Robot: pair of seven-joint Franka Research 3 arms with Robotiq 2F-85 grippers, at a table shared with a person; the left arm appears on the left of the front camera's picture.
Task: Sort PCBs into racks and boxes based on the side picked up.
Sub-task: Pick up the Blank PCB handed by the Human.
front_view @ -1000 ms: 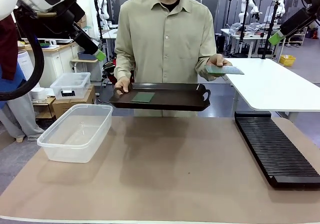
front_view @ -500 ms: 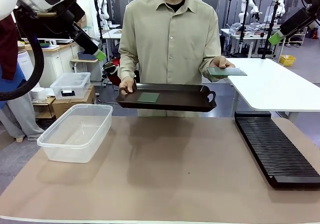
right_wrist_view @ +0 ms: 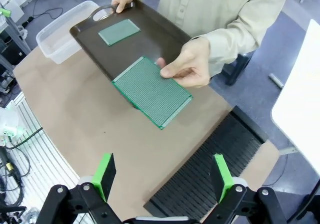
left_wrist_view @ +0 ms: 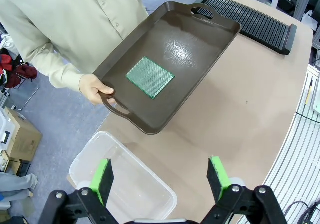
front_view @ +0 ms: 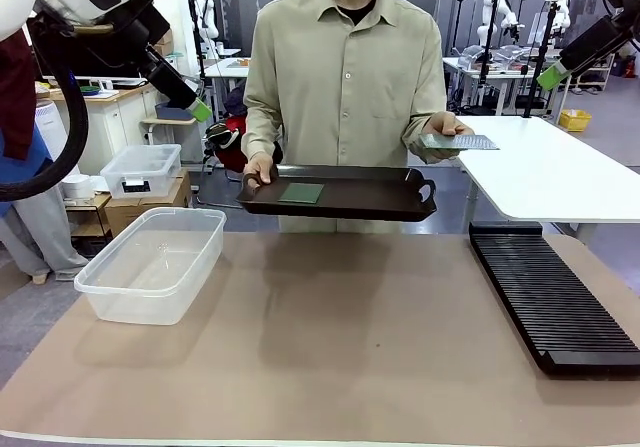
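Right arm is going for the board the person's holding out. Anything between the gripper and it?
Nothing visible. In the right wrist view the open right gripper looks straight at the PCB with open air between. The person's hand pinches only one edge, so keep clear of that side.

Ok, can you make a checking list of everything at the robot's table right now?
Surface: brown table top, flat.
Job's things: clear tub on the left, empty; black rack on the right, slots empty; one green board on the dark tray the person holds; second board in the person's other hand.
Clutter: nothing seen.
Tools: left tool open, empty; right tool open, empty.
Cables: thick black hose on the left arm.
Surroundings: small lidded bin, white table.
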